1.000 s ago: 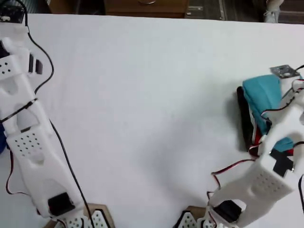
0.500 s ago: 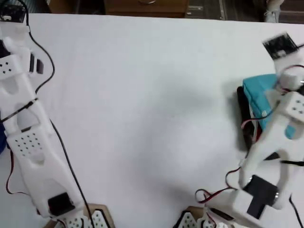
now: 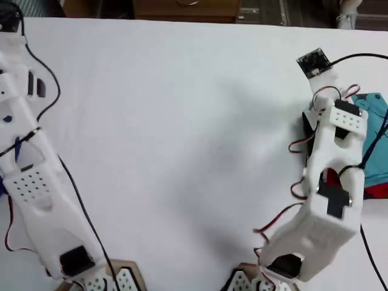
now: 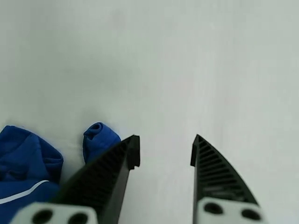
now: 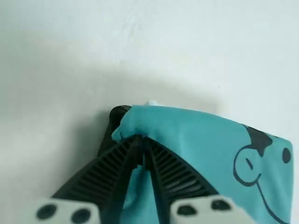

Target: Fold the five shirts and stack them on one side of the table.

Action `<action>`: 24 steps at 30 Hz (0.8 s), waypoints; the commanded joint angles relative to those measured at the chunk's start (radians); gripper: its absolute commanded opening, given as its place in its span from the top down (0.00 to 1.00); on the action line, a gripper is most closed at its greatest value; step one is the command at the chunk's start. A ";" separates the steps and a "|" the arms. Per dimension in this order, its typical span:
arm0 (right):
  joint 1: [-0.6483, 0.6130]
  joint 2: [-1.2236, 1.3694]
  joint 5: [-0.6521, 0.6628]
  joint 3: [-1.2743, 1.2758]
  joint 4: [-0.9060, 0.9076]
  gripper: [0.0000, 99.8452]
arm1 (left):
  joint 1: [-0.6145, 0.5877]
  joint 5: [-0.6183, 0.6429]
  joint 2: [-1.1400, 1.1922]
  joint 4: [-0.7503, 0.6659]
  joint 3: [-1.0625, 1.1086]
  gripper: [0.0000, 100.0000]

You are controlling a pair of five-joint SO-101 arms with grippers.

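A teal shirt (image 5: 210,140) with a dark line drawing lies on top of a stack at the table's right edge (image 3: 377,121). A black shirt (image 5: 117,113) and a red one (image 3: 377,191) peek out beneath it. My right gripper (image 5: 141,144) is shut at the teal shirt's far left corner. The right arm (image 3: 330,163) stands over the stack and hides much of it. A crumpled blue shirt (image 4: 28,163) lies beside my left gripper (image 4: 163,151), which hangs open over bare table just to the side of it.
The white table (image 3: 182,133) stretches wide between the two arms. The left arm (image 3: 36,182) runs along the left edge. Red and black cables loop beside the right arm (image 3: 297,194). Furniture stands beyond the far edge.
The right arm has swung toward the table's middle and far side, and its wrist camera board now points farther back. The teal shirt shows farther right. The left arm shifted slightly left.
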 commanded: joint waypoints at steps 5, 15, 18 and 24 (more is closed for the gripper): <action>0.056 0.111 -0.006 -0.196 -0.022 0.98 | -0.031 -0.009 -0.018 0.012 -0.033 0.80; 0.070 0.101 -0.008 -0.344 0.136 0.98 | -0.021 -0.008 -0.020 0.012 -0.033 0.80; 0.058 0.028 -0.009 -0.391 0.226 0.98 | -0.011 -0.008 -0.018 0.012 -0.033 0.80; 0.110 -0.044 -0.158 -0.440 0.189 0.98 | 0.011 -0.008 -0.020 0.012 -0.033 0.80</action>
